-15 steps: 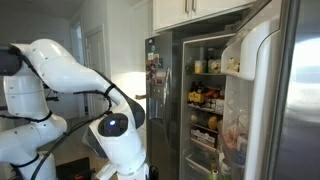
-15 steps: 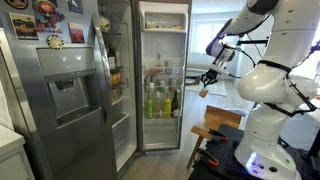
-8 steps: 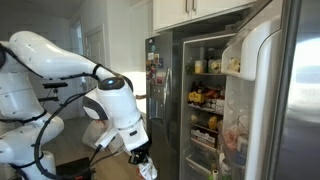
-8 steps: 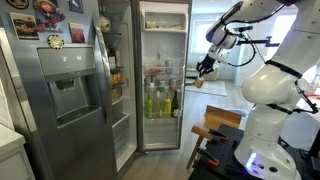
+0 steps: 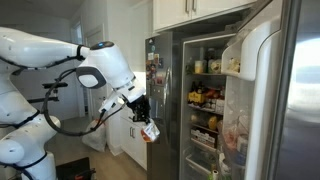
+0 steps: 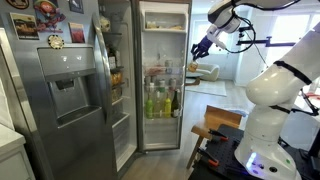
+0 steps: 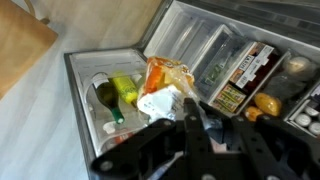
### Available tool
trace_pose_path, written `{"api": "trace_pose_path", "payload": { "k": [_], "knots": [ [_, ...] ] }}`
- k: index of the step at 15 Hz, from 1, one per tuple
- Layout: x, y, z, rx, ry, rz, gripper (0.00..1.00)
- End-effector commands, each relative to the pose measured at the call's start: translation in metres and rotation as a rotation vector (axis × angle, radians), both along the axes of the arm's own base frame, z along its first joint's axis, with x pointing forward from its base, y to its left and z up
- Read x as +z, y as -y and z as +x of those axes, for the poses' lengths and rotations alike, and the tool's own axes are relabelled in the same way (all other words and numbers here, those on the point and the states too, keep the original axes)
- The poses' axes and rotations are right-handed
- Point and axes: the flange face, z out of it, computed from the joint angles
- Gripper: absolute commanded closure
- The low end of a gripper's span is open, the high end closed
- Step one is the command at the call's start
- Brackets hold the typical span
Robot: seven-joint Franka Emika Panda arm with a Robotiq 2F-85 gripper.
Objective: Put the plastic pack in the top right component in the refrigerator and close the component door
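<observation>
My gripper (image 5: pixel 141 110) is shut on the plastic pack (image 5: pixel 150 131), a white and orange bag that hangs below the fingers. It is held in the air in front of the open refrigerator (image 5: pixel 205 95), at about middle-shelf height. In an exterior view the gripper (image 6: pixel 201 47) is to the right of the open fridge compartment (image 6: pixel 163 75). In the wrist view the dark fingers (image 7: pixel 192 125) clamp the pack (image 7: pixel 160 98) above the fridge shelves. The right door (image 5: pixel 245 75) stands open with its bins showing.
The fridge shelves hold bottles (image 6: pixel 160 100), jars and food (image 5: pixel 203 98). The left door (image 6: pixel 65 90) with its dispenser is shut; an inner door (image 6: pixel 112 80) stands open. Green bottles (image 7: pixel 110 95) and door-bin packages (image 7: pixel 240 75) lie under the gripper. A wooden stool (image 6: pixel 215 128) stands by the robot base.
The arm has risen and swung toward the fridge, lifting the pack to shelf height. The gripper stays shut on the pack.
</observation>
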Motion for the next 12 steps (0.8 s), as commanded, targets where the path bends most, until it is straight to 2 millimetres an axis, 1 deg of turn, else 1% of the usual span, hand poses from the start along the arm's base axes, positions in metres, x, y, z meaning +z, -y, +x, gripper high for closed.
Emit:
{"api": "trace_pose_path", "payload": {
  "k": [1,4,8,10,12],
  "knots": [
    [0.053,-0.021,0.008,0.029,0.056,-0.004,0.98],
    [0.089,-0.037,0.024,0.051,0.11,-0.017,0.98],
    [0.127,-0.057,0.05,0.067,0.186,-0.027,0.98],
    [0.147,-0.063,0.061,0.079,0.235,-0.033,0.98],
    [0.166,-0.065,0.072,0.087,0.275,-0.046,0.98]
  ]
}}
